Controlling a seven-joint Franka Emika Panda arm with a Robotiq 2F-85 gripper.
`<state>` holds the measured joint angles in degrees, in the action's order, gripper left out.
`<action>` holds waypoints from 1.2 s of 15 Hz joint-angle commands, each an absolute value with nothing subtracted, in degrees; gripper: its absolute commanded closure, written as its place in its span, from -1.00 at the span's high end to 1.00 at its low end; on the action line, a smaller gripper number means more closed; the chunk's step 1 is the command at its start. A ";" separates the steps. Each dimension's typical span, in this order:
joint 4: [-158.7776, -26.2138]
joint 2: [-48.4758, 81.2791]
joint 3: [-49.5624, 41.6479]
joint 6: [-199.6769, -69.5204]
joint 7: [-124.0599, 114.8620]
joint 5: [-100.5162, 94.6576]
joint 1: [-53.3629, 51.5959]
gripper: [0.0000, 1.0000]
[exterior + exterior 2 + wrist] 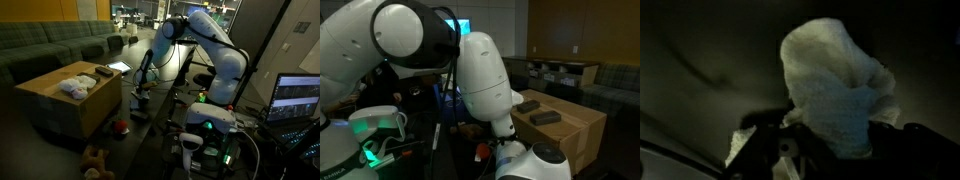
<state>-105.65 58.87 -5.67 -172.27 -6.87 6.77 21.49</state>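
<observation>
Filling wrist frame centre: white cloth (835, 85) seen at end effector (140, 93), grip cannot be told | left of exterior view 1: cardboard box (60, 105), plush toy (95, 158) below it

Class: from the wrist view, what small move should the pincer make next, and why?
Probably close the pincer firmly on the white fluffy bundle: it fills the gap between the jaws, but whether the grip is tight cannot be told, so lifting seems premature.
</observation>
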 commanded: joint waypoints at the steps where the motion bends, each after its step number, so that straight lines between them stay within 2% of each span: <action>1: -111.05 52.69 -5.90 -169.85 -5.18 7.23 19.98 -0.97; 2: -112.50 51.05 -6.37 -169.37 -5.23 7.15 19.27 -0.90; 3: -114.41 49.04 -7.52 -169.35 -6.12 7.24 17.71 -0.94; 8: -123.53 38.36 -16.50 -168.48 -10.58 5.88 7.29 -0.91; 12: -128.82 30.47 -31.35 -166.20 -19.03 0.83 -8.58 -0.91; 16: -127.27 26.43 -47.40 -158.97 -31.44 -10.75 -25.62 -0.91; 18: -124.73 24.78 -52.38 -154.01 -37.45 -16.85 -32.43 -0.91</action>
